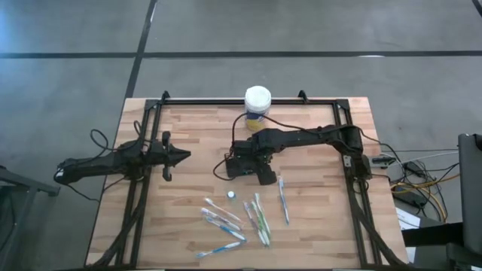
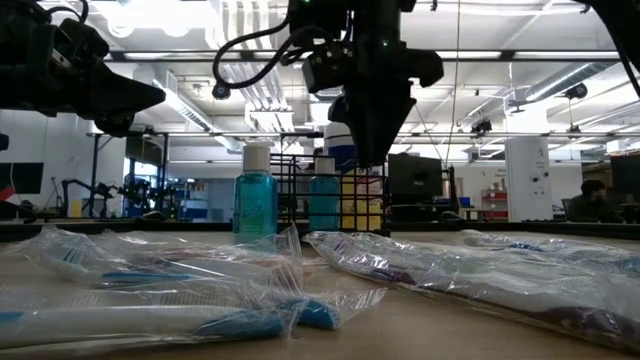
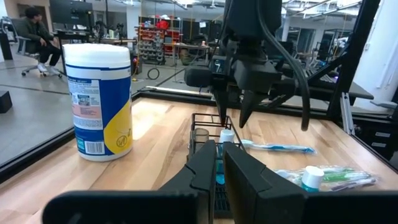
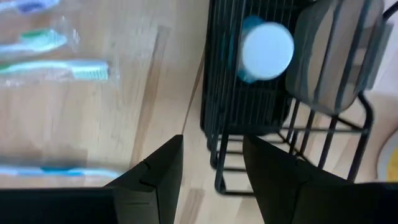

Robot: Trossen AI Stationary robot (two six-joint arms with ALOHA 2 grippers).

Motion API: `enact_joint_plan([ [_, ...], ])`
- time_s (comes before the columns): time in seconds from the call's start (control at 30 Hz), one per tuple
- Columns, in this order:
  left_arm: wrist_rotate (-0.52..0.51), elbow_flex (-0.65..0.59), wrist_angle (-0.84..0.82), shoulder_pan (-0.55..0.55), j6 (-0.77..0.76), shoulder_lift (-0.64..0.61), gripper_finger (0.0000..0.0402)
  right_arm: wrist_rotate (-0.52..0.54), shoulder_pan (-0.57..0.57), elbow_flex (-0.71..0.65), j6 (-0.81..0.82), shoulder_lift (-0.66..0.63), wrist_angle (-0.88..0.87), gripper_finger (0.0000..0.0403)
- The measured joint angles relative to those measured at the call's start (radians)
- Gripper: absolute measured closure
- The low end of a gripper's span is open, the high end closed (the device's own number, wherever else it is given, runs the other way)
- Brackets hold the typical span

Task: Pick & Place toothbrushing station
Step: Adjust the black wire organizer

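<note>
Wooden table (image 1: 188, 128) seen from overhead, scanned left to right. At the left edge the left gripper (image 1: 179, 156) waits above the boards, its jaws drawn nearly together and holding nothing. Toward the middle, near the front edge, wrapped toothbrushes (image 1: 233, 218) lie scattered, with a small blue-and-white bottle (image 1: 231, 195) among them. Just behind them sits the toothbrushing station (image 4: 249, 93), a black wire caddy with a white-capped blue bottle (image 4: 266, 50) standing inside. The right gripper (image 4: 211, 168) hangs directly over the caddy's front rim, jaws spread apart with nothing between them. Behind the caddy, at the table's far edge, stands a white-lidded canister (image 1: 257, 105) with a yellow label. One risk, as a judgement: the thin wires may slip between the fingers, and an off-centre grip could tilt the caddy so the bottle topples or it knocks the canister.
</note>
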Motion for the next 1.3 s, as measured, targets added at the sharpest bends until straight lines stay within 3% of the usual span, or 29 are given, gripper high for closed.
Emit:
enact_joint_plan([
  [0.2,-0.001,0.000,0.001,0.000,0.000,0.000,0.0367,0.000,-0.004,-0.024,0.062,0.000,0.018,0.0249],
  [0.73,-0.001,0.000,0.002,0.000,0.000,0.000,0.0367,-0.008,-0.008,-0.037,0.098,0.001,0.067,0.0369],
  [1.3,-0.002,0.000,0.003,0.000,0.000,0.000,0.0367,-0.108,-0.019,-0.037,0.180,0.001,0.082,0.0385],
])
